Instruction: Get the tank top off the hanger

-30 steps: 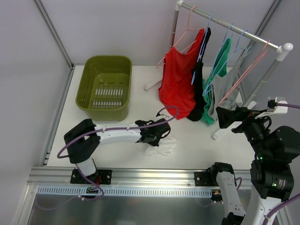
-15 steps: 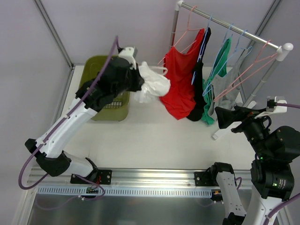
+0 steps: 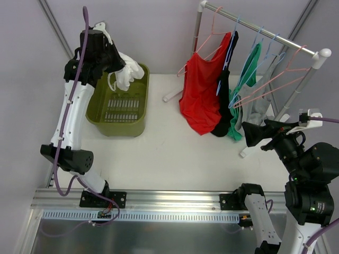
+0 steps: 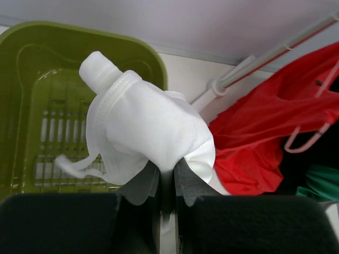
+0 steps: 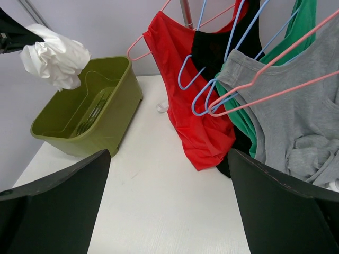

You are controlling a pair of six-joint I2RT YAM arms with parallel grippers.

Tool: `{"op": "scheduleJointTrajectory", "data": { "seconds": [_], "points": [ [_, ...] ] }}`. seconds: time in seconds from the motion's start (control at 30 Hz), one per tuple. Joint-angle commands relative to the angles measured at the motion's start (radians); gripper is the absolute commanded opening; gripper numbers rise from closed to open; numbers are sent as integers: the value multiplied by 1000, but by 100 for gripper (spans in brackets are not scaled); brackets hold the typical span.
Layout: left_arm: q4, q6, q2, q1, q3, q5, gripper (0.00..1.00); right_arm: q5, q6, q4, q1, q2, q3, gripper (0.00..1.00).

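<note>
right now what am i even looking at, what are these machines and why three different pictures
These are two robot arms bolted to the near edge of a white table. One picture looks down from above and behind them. The other two come from small cameras on each arm's wrist. The left hand is shut on a bunched white garment, held up above a green basket. The right hand is open and holds nothing. It faces a clothes rail where a red top, a black top, a green top and a grey top hang on hangers.
</note>
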State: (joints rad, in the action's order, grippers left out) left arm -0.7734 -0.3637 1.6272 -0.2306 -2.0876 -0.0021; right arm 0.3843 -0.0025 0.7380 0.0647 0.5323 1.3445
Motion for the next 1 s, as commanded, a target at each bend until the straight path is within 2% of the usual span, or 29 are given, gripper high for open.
{"op": "scheduleJointTrajectory", "data": {
  "seconds": [0.0,0.2,0.27,0.3,0.33,0.53,0.67,0.77,0.8,0.87,0.9,0.97],
  "points": [
    [-21,12,54,71,-55,56,0,-28,-36,-34,-13,-15,-4,99],
    [-20,15,154,149,-57,25,1,-30,-39,-37,-13,-14,-16,99],
    [-20,25,206,163,-68,42,39,-39,-40,-37,-14,-15,-16,100],
    [-21,23,210,165,-71,45,82,-42,-42,-37,-14,-12,-15,100],
    [-21,23,214,165,-74,51,99,-48,-39,-37,-16,-11,-15,99],
    [-23,22,91,163,-51,56,99,-125,-19,32,-17,96,70,100],
    [-21,6,-97,131,84,14,99,-179,-8,60,-17,228,197,99],
    [-18,-33,-281,73,278,-44,99,-57,36,15,-17,342,263,100],
    [-3,-35,-373,48,399,-88,99,-45,50,0,-16,407,295,100],
    [3,-38,-452,-53,512,-165,99,-38,68,-12,-17,471,324,98],
    [8,-34,-516,-76,603,-180,99,-63,71,-9,-17,504,344,96],
    [8,-15,-565,-99,678,-148,99,-102,64,0,-19,599,416,86]
  ]
}}
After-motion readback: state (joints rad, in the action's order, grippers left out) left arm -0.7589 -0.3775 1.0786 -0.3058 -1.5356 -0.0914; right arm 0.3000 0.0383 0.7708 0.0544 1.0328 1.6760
